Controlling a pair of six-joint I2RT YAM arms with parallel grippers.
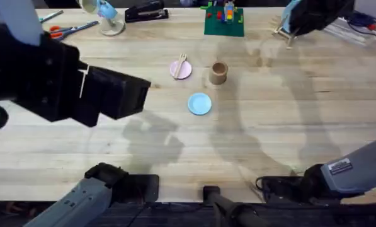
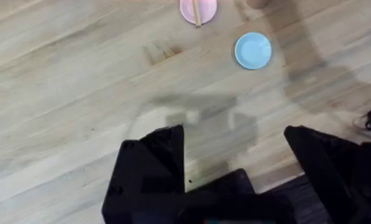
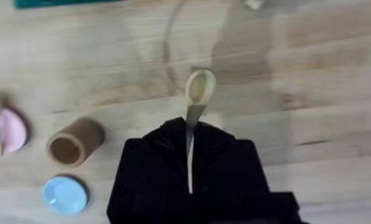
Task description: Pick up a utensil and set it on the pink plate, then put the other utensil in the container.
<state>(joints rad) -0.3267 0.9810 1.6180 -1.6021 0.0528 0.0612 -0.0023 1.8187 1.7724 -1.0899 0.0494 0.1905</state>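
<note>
The wooden fork (image 1: 181,65) lies across the pink plate (image 1: 177,72), also seen in the left wrist view as the fork (image 2: 197,11) on the plate (image 2: 209,7). The brown container (image 1: 218,73) stands upright just right of the plate. My right gripper (image 3: 189,134) is shut on the handle of the wooden spoon (image 3: 199,88), held above the bare table to the right of the container (image 3: 75,142); in the overhead view the right gripper (image 1: 293,26) is at the far right back. My left gripper (image 2: 235,155) hangs open and high over the table's left, holding nothing.
A light blue plate (image 1: 199,103) sits in front of the container. Along the back edge are a green brick plate (image 1: 224,20), a black stapler (image 1: 145,11), scissors (image 1: 71,29) and a tape holder (image 1: 109,19). The left arm (image 1: 62,82) looms large at the left.
</note>
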